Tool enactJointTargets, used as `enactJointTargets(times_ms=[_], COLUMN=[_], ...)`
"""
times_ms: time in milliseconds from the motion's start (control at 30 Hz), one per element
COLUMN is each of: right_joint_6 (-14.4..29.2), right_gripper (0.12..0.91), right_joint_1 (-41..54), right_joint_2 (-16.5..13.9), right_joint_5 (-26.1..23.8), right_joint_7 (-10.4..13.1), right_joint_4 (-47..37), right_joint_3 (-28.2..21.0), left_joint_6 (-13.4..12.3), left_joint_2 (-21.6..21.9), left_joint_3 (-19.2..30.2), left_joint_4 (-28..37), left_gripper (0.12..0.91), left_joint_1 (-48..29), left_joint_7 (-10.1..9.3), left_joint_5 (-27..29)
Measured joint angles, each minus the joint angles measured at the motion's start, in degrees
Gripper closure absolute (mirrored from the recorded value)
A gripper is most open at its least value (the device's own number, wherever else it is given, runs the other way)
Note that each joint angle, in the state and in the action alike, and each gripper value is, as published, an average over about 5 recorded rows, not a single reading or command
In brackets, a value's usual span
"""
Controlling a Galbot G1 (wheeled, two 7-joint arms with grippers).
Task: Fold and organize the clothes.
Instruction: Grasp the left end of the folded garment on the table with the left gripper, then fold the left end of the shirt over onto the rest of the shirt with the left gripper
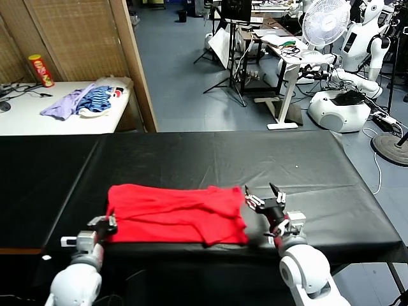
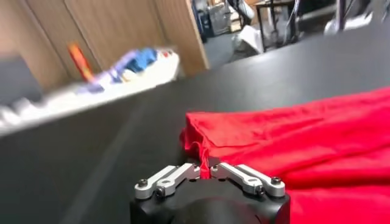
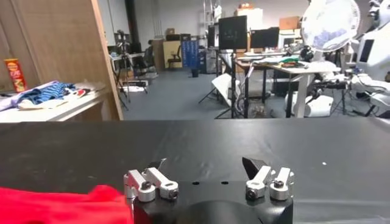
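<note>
Red T-shirt (image 1: 175,213) lies partly folded near worktop's front edge. Left gripper (image 1: 102,224) pinched tight on its left edge; right gripper (image 1: 266,203) agape, empty, beside its right edge. Next, likely: right grips too.

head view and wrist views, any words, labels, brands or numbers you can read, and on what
None can be read.
Red cylindrical can with yellow top on the white side table: it carries a printed label, too small to read.
Bright red cotton T-shirt on the black-covered table: no print or tag showing.
Monitors and papers on the far desks: too small to read.
</note>
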Motion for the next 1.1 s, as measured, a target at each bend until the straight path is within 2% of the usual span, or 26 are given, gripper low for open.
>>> enactJointTargets(times_ms=[167, 333, 500, 633, 733, 867, 1100], right_joint_6=[-0.1, -0.1, -0.1, -0.1, -0.1, -0.1, -0.2], right_gripper=[0.227, 0.227, 0.227, 0.227, 0.227, 0.227, 0.227], right_joint_1=[-0.3, -1.1, -2.3, -3.3, -3.9, -4.5, -4.6], right_joint_2=[0.5, 0.5, 0.9, 1.2, 1.6, 2.1, 2.7], right_joint_5=[-0.5, -1.0, -1.8, -2.5, -3.0, -3.6, -4.4], right_joint_7=[0.0, 0.1, 0.1, 0.1, 0.1, 0.1, 0.1], right_joint_4=[0.3, 0.9, 1.5, 2.0, 2.2, 2.3, 2.0], right_joint_3=[-0.1, 0.4, 1.5, 2.6, 3.2, 3.5, 3.2], left_joint_6=[-0.4, 2.2, 5.9, 9.4, 10.7, 10.8, 9.8], left_joint_2=[5.2, 5.9, 3.0, -0.8, -3.8, -7.4, -11.4], left_joint_3=[-3.6, -3.0, 1.9, 7.4, 11.5, 15.9, 20.4], left_joint_4=[0.1, -2.9, -8.5, -11.9, -12.9, -12.8, -10.7], left_gripper=[0.868, 0.868, 0.868, 0.868, 0.868, 0.868, 0.868], left_joint_1=[1.1, 1.2, 0.0, -2.5, -4.4, -6.6, -7.6], left_joint_7=[0.25, -0.10, -0.82, -2.67, -3.58, -3.82, -3.50], left_joint_5=[5.5, 2.9, -7.4, -18.3, -24.7, -27.0, -25.5])
